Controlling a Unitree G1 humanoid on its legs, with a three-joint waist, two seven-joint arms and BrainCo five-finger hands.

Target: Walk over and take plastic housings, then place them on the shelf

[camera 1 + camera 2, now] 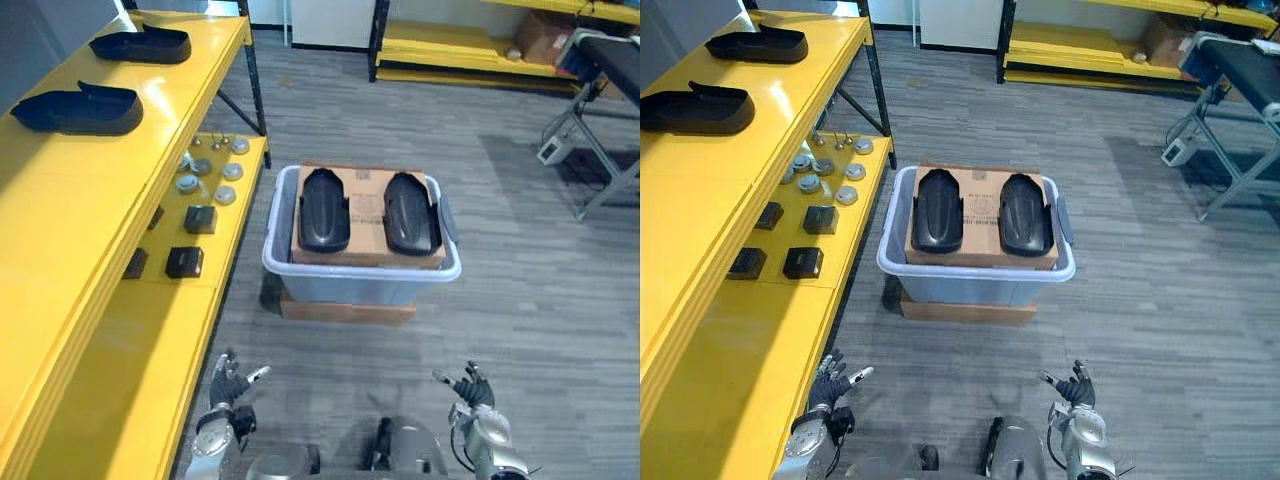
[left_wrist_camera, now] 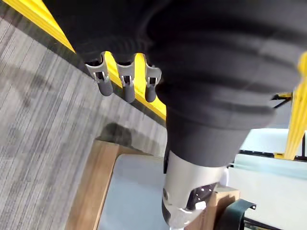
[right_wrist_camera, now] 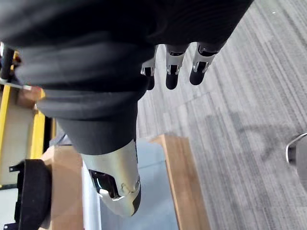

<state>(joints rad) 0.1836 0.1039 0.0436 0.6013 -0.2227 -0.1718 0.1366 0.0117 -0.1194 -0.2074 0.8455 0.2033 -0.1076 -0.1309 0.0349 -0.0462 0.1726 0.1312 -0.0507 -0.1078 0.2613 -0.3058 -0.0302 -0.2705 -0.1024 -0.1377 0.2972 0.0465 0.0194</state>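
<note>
Two plastic housings lie on the yellow shelf beyond the left hand, whose fingers are spread and empty. Two more housings rest on a carton in the bin ahead, between both hands. The right hand is likewise splayed and empty.

Grey plank-patterned floor is running across the whole room. A yellow shelf on black posts is standing along the left side, its upper surface catching glare at the far corner. A second yellow rack is standing along the far edge of the floor, beside a white panel. A dark-topped bench on grey metal legs is standing at the right.
</note>
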